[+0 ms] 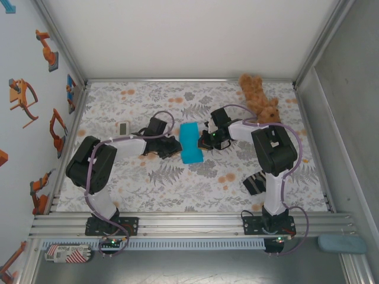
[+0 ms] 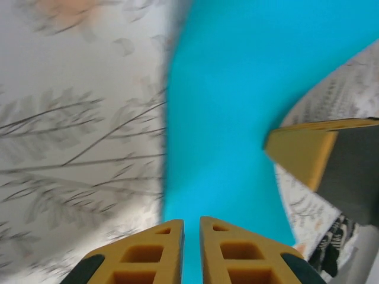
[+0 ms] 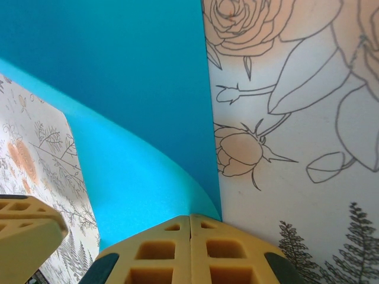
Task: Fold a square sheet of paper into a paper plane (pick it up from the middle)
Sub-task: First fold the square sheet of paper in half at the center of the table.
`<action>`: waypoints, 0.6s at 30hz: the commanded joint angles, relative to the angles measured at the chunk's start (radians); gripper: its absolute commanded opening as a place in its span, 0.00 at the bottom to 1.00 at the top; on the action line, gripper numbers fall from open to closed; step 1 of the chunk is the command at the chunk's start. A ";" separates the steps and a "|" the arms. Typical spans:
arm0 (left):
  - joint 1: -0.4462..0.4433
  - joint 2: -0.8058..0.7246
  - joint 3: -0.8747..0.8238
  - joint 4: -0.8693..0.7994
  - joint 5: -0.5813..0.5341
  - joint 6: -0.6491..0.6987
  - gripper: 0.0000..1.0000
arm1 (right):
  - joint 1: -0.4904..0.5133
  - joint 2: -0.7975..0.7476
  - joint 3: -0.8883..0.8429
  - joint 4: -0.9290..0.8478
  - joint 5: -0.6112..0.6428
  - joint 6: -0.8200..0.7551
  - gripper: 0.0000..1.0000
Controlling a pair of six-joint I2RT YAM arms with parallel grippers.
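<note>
Top external view: two arms reach inward over a table (image 1: 177, 189) covered in a grey-and-orange floral print. A brown teddy bear (image 1: 260, 97) lies in the far right corner. A small white device (image 1: 124, 128) sits on the far left side, just beyond the left arm. A dark striped cloth (image 1: 256, 182) lies bunched beside the right arm's upright link. None of these touches the work. Orange robot-arm stickers (image 1: 46, 50) dot the left wall, and a blue-grey pad (image 1: 341, 243) rests outside the frame at near right.

The square sheet of paper (image 1: 190, 142) lies at the table's middle between the two grippers. It is bright cyan and shows from above as a narrow upright strip, plainly folded over. From the right wrist, one layer lies flat with a straight edge on the print, while a paler flap curls up from it.

The right gripper (image 3: 190, 218) is clenched, and the curled flap runs into the seam at its tips. The left gripper (image 2: 191, 223) stands almost together, with cyan showing through a thin slit. Whether it nips the sheet cannot be told.

A red-and-white tag (image 1: 66, 252) lies below the near rail, its lettering too small to read. The paper itself is plain.
</note>
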 commanded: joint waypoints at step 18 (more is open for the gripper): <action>0.127 0.132 -0.003 -0.014 0.053 0.112 0.14 | 0.000 0.124 -0.070 -0.159 0.258 -0.032 0.00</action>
